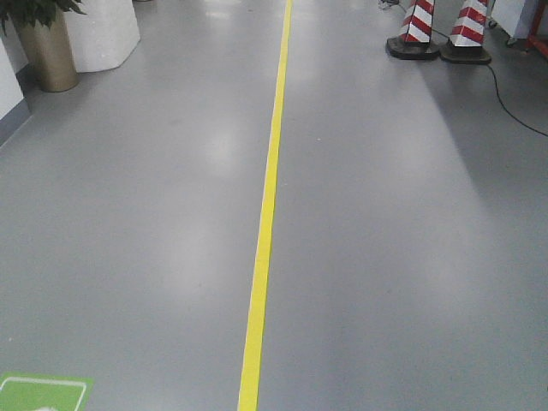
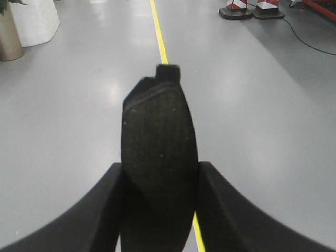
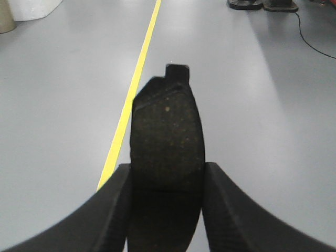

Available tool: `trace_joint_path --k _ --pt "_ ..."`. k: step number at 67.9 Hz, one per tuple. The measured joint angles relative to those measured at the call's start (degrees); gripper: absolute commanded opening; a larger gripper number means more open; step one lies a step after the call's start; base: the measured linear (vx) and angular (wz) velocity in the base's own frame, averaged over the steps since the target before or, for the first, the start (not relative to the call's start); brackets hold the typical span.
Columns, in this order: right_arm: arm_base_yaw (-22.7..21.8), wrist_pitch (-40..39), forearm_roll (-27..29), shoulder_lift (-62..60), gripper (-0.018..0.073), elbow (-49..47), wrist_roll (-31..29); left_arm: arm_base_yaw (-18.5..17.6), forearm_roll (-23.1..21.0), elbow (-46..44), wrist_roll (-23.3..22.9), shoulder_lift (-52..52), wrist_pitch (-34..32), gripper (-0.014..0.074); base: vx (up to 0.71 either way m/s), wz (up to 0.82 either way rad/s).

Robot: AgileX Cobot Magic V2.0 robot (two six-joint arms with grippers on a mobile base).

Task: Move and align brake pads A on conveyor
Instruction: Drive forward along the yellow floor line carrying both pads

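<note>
Front view: bare grey floor (image 1: 128, 223) w/ a yellow line (image 1: 266, 205) running straight away from the cam. Two red-white cones (image 1: 417, 30) top right, a dark cable (image 1: 514, 110) trailing beside them. Gold plant pot (image 1: 49, 53) top left, green floor marking (image 1: 43, 392) at bottom left corner.

Left wrist view: left pincer (image 2: 160, 176) clenched on the left brake pad (image 2: 157, 131), one finger each side touching its edges. Pad sticks fwd, gritty dark face up, small tab at the far end. It's held above the floor, yellow line passing under it.

Right wrist view: right pincer (image 3: 167, 170) likewise clamped on the right brake pad (image 3: 167, 126), face up, tab fwd, over the floor just right of the yellow line.
</note>
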Motion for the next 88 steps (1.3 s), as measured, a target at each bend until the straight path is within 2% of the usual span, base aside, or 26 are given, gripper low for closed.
trace_joint_path --k 46,88 --pt "0.0 0.0 0.0 0.0 -0.0004 0.0 0.0 0.0 0.0 0.0 0.0 0.0 0.0 -0.0006 0.59 -0.14" --pt "0.0 0.1 0.0 0.0 -0.0004 0.0 0.0 0.0 0.0 0.0 0.0 0.0 0.0 -0.0006 0.74 -0.02"
